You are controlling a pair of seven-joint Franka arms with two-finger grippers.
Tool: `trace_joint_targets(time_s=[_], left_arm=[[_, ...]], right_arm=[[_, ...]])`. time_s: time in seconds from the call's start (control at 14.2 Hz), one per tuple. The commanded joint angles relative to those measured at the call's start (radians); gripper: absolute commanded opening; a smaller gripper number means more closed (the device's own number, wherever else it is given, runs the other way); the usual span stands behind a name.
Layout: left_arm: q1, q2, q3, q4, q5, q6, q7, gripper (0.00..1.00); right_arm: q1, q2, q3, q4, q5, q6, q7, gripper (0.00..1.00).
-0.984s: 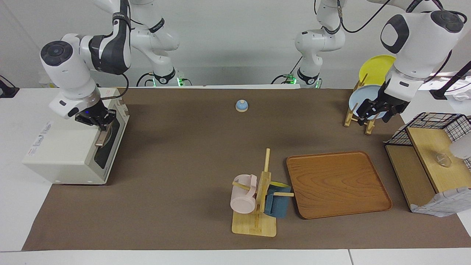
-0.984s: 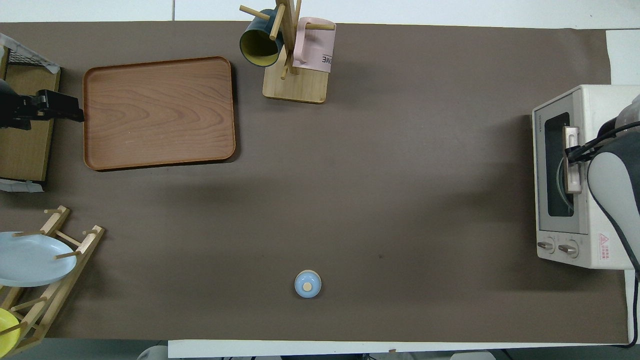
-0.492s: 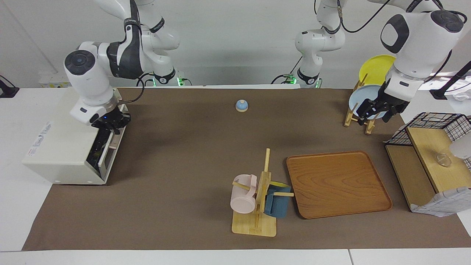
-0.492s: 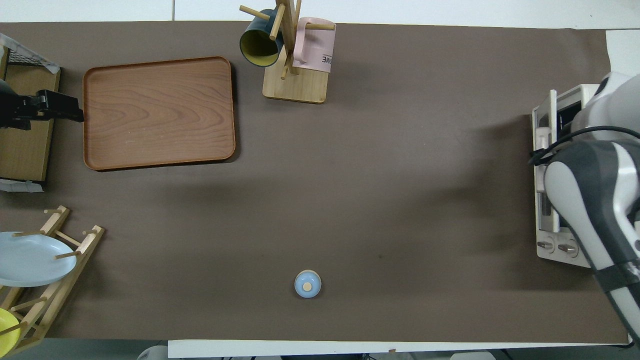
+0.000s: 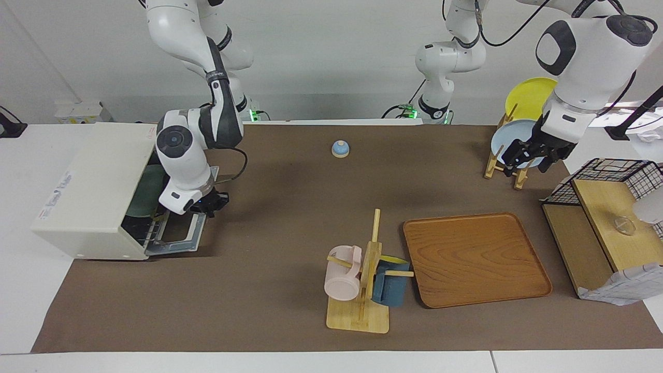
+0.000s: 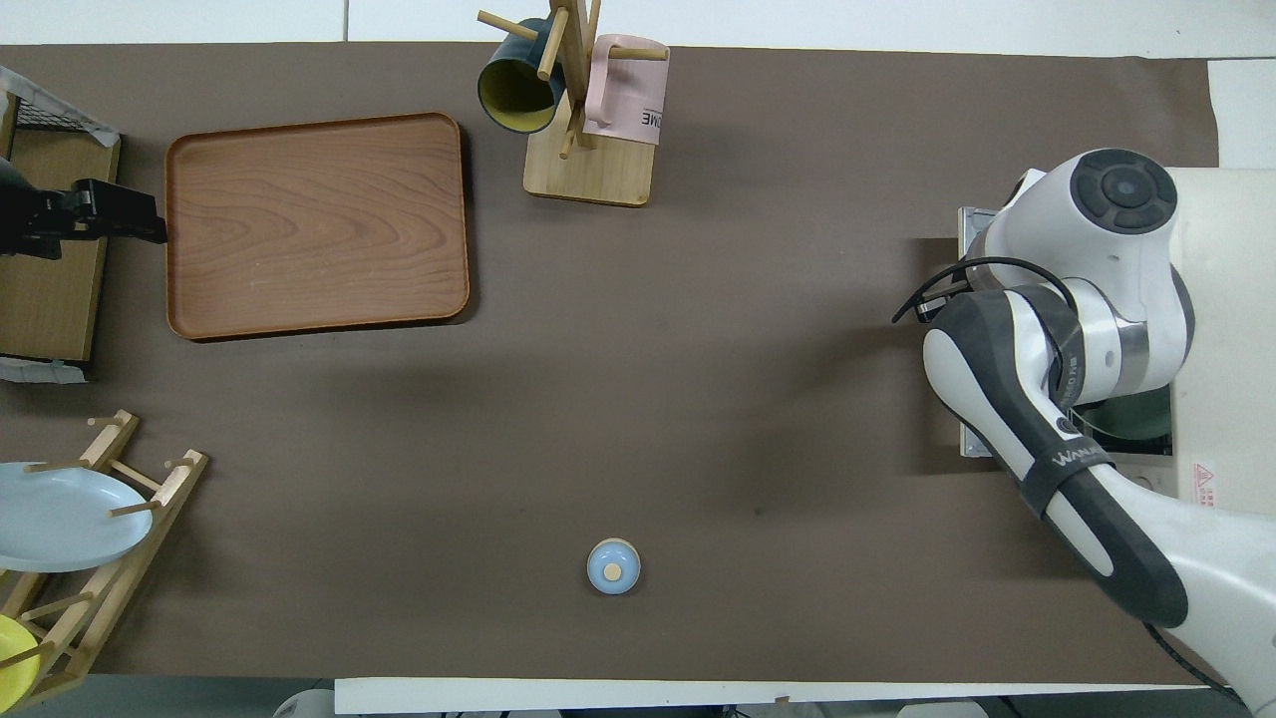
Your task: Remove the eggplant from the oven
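The cream-white oven (image 5: 88,186) stands at the right arm's end of the table, and its top shows in the overhead view (image 6: 1221,299). Its drop-down door (image 5: 178,235) lies open and nearly flat. My right gripper (image 5: 209,203) is low at the door's outer edge, shut on the handle, which it hides. A green plate (image 5: 142,194) shows inside the oven, also in the overhead view (image 6: 1136,419). The eggplant is hidden. My left gripper (image 5: 533,154) waits raised by the plate rack; in the overhead view (image 6: 110,214) it appears beside the wooden tray.
A blue bell (image 5: 340,148) sits mid-table near the robots. A mug tree (image 5: 362,280) with pink and blue mugs stands beside a wooden tray (image 5: 476,259). A plate rack (image 5: 505,166) and a wooden shelf with a wire basket (image 5: 606,228) stand at the left arm's end.
My right gripper has swung the oven door down from shut to almost fully open, moving away from the oven and down. The green plate inside now shows. The left arm has not moved.
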Motion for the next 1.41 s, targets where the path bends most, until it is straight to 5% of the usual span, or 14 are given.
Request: trace_joint_targets(time_s=[0.0,0.21,0.35,0.7,1.34], left_arm=[[0.002,-0.014,-0.001,-0.006,0.013,-0.005,-0.009,1.00],[0.001,-0.012,-0.001,-0.004,0.013,-0.003,-0.015,1.00],[-0.013,-0.023,-0.004,-0.015,0.013,-0.049,-0.009,1.00],[0.006,-0.027,0.000,-0.013,0.013,-0.115,-0.012,1.00],[0.033,-0.029,0.002,-0.018,0.013,-0.118,-0.020,1.00]], right_arm=[[-0.014,0.008,-0.034,-0.020,-0.033,0.063,0.043,0.05],[0.062,0.004,-0.034,0.011,0.072,0.057,0.084,0.21],[0.044,-0.046,-0.035,0.011,0.073,0.014,0.095,0.48],[-0.049,-0.140,-0.038,0.002,0.073,-0.233,0.092,0.49],[-0.091,-0.160,-0.038,-0.050,0.061,-0.223,0.060,0.49]])
